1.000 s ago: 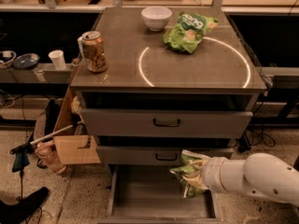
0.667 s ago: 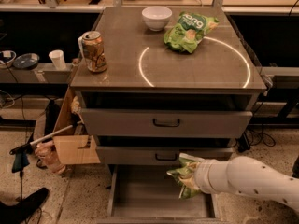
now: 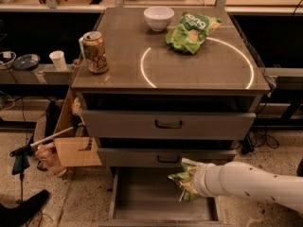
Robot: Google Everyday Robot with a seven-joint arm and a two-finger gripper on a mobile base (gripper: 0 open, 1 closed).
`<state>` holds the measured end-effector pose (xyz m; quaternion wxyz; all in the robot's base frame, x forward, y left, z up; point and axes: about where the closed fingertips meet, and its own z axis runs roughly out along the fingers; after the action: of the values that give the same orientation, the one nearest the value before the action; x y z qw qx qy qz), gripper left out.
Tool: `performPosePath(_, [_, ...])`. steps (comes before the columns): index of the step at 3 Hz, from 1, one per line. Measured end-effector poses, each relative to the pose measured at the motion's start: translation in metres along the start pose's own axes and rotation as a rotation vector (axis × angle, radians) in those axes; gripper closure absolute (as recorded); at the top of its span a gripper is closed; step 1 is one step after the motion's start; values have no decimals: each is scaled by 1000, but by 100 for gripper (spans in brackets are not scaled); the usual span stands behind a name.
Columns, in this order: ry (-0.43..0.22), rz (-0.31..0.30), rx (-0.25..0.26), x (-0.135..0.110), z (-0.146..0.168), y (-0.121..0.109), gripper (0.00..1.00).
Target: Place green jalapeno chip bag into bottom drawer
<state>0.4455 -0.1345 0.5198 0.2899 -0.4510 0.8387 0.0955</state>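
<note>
The green jalapeno chip bag [image 3: 186, 179], crinkled with a pale print, hangs over the open bottom drawer [image 3: 142, 197], a plain grey tray pulled out at the cabinet's foot. My gripper [image 3: 193, 182] is at the end of the white arm coming in from the right, hidden behind the wrist, and it carries the bag just above the drawer's right half. The smaller bright-green bag with white lettering [image 3: 191, 30] lies on the cabinet top.
A white bowl [image 3: 158, 17] and a drink can [image 3: 95, 52] stand on the cabinet top. The two upper drawers with black handles [image 3: 169, 125] are nearly shut. A cardboard box [image 3: 75, 145] and a tool [image 3: 28, 150] lie on the floor to the left.
The arm has carried the bag a little to the left over the open bottom drawer. Nothing else has moved.
</note>
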Motion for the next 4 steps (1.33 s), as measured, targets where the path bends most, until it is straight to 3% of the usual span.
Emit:
performPosePath(1, [30,19,2,15,14,1,100])
performPosePath(2, [30,19,2,15,14,1,100])
performPosePath(4, [53,77,27,41,32,8,100])
